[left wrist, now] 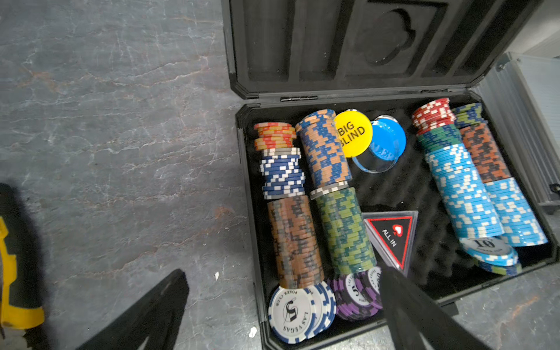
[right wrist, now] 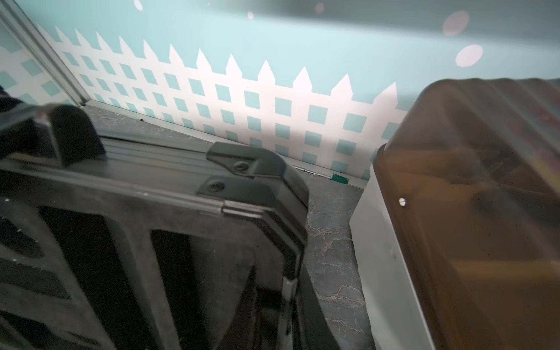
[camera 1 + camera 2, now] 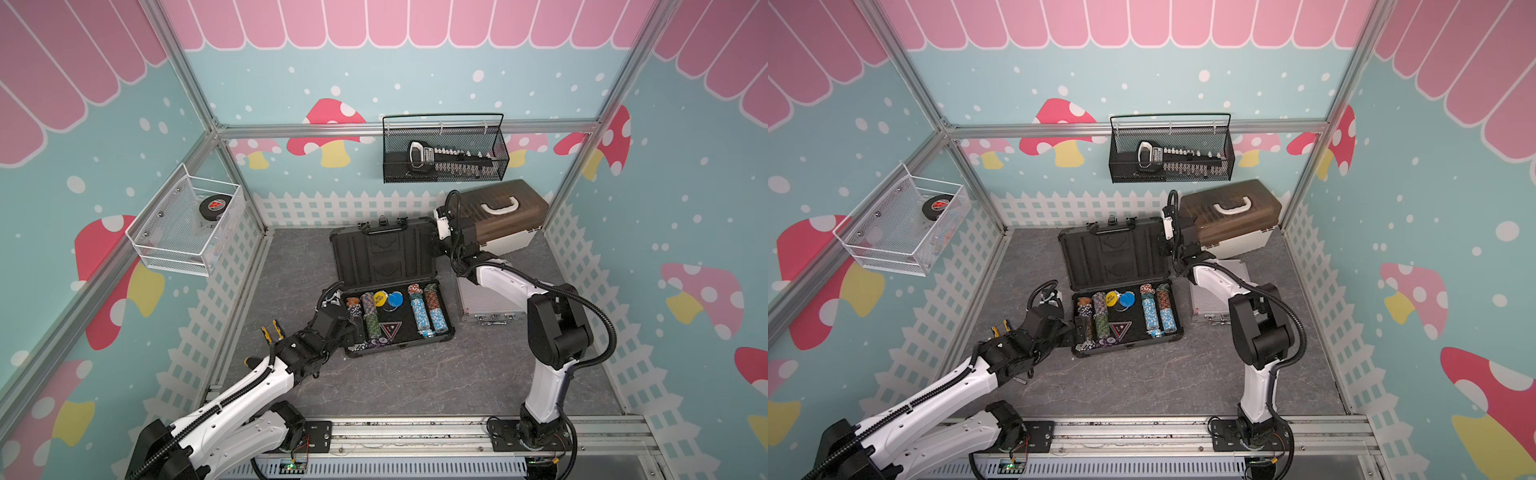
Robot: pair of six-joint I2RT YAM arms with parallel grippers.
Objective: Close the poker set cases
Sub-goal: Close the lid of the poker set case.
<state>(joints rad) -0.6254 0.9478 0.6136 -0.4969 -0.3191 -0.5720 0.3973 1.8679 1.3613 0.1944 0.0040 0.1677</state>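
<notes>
Your left gripper (image 1: 283, 272) hangs wide open across the front left corner of the large black ribbed poker case (image 3: 384, 257), its base full of poker chips (image 1: 342, 230), lid raised. Just right of it, the small silver ribbed aluminium case (image 3: 486, 301) lies flat, lid down. Your right gripper (image 2: 286, 300) straddles the black lid's right edge, jaws narrow; whether they pinch it cannot be told.
</notes>
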